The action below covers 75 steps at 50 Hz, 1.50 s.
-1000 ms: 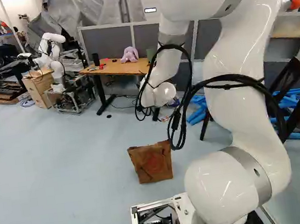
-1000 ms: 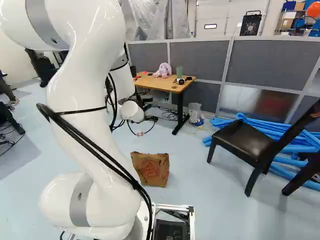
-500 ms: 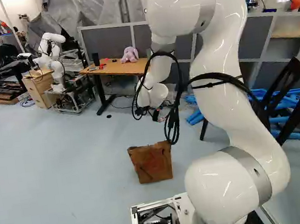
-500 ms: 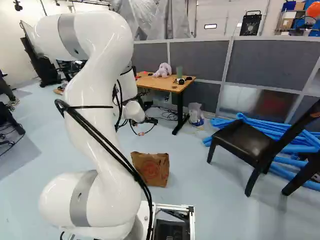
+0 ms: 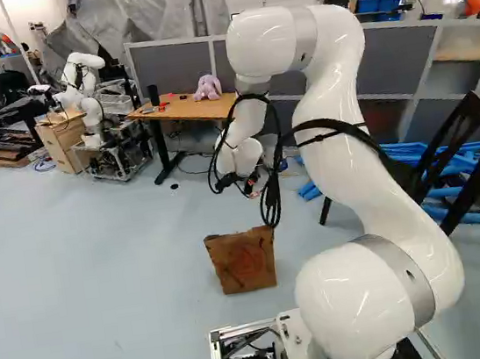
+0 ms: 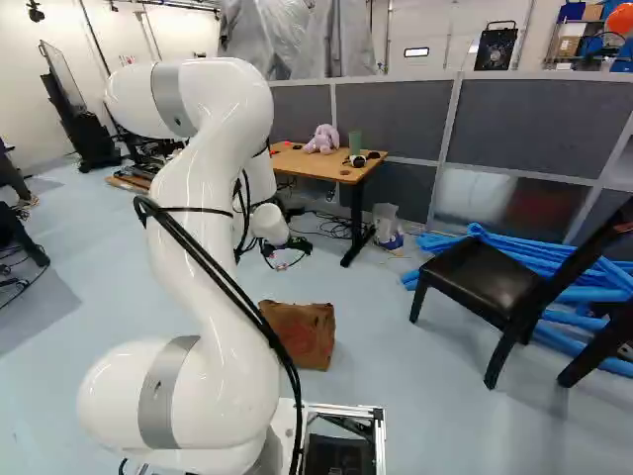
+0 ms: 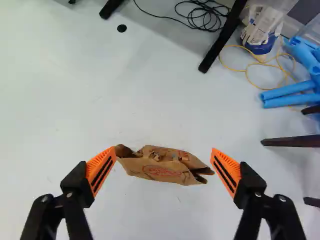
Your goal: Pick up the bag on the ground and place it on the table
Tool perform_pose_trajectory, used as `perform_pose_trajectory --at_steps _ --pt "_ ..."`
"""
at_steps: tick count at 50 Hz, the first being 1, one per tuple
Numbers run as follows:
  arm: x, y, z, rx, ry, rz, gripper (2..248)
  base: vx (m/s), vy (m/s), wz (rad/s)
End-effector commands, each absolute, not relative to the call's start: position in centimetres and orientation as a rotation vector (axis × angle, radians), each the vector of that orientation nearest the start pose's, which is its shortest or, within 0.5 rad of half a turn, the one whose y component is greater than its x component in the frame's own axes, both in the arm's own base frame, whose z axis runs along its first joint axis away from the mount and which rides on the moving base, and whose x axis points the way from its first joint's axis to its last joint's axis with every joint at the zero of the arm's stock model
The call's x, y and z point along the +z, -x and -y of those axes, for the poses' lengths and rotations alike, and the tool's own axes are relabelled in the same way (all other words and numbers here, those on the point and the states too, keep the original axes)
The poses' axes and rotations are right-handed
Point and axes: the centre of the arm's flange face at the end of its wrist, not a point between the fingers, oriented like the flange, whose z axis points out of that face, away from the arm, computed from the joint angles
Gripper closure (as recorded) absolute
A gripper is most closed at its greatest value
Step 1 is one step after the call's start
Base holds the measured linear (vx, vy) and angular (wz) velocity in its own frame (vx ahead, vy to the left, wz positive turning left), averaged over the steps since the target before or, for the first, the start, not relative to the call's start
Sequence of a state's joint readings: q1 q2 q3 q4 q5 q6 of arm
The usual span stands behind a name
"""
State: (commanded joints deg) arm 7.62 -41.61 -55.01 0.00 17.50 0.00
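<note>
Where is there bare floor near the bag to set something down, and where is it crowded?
Bare floor spreads left of the paper bag in the left base view, and between bag and table. Crowded: by the black chair and blue tubes, and under the table, where cables lie.

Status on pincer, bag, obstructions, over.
Pincer open, nothing gripped. Brown bag upright on floor, framed between the fingers in wrist view. Nothing seen blocking the way down to it.

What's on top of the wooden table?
On the table sit a pinkish soft toy, a green container, a tall black container and some small things. Anything right behind the toy is hidden.
</note>
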Motion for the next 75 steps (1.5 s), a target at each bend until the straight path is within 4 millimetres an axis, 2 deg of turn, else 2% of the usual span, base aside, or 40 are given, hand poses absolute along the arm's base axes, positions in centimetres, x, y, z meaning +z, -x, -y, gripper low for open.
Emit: perform_pose_trajectory --at_steps 14,45,75 --pt "17.8 -54.7 -7.3 -0.75 3.017 0.275 3 0.0 0.0 0.0" --pt "13.2 -55.0 -7.4 -0.596 3.032 0.776 3 0.0 0.0 0.0" --pt "8.7 -55.3 -7.4 -0.452 2.927 1.266 3 0.0 0.0 0.0"
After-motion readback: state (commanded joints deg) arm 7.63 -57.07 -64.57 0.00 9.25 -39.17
